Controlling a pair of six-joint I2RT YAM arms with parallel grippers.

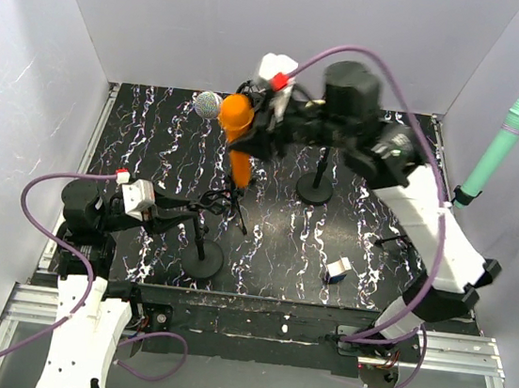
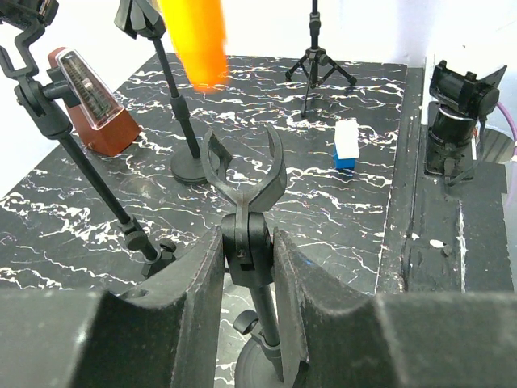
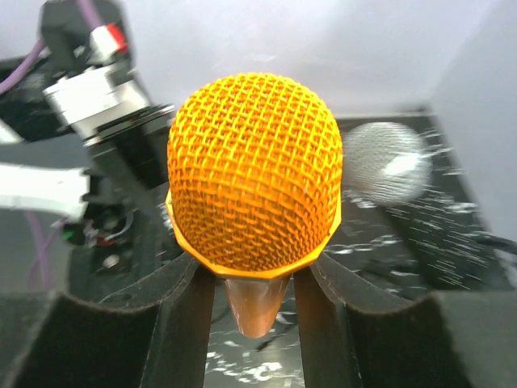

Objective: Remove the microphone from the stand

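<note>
The orange microphone [image 1: 236,134] hangs in the air over the middle of the table, clear of the stand, with my right gripper [image 1: 251,142] shut on its body. In the right wrist view its mesh head [image 3: 254,170] fills the frame and my right gripper [image 3: 254,295] has its jaws pressed on the tapered handle below. The black stand [image 1: 200,229] rises from a round base at the front left. Its U-shaped clip [image 2: 242,174] is empty. My left gripper [image 2: 248,250] is shut on the stand's swivel joint just under the clip, and the orange microphone [image 2: 198,40] shows above it.
A silver microphone [image 1: 208,104] sits on another stand behind. A green microphone [image 1: 502,148] stands at the right wall. A second round-base stand [image 1: 315,189], a tripod [image 2: 317,61], a brown metronome [image 2: 89,101] and a blue-and-white box [image 1: 338,270] are on the marbled table.
</note>
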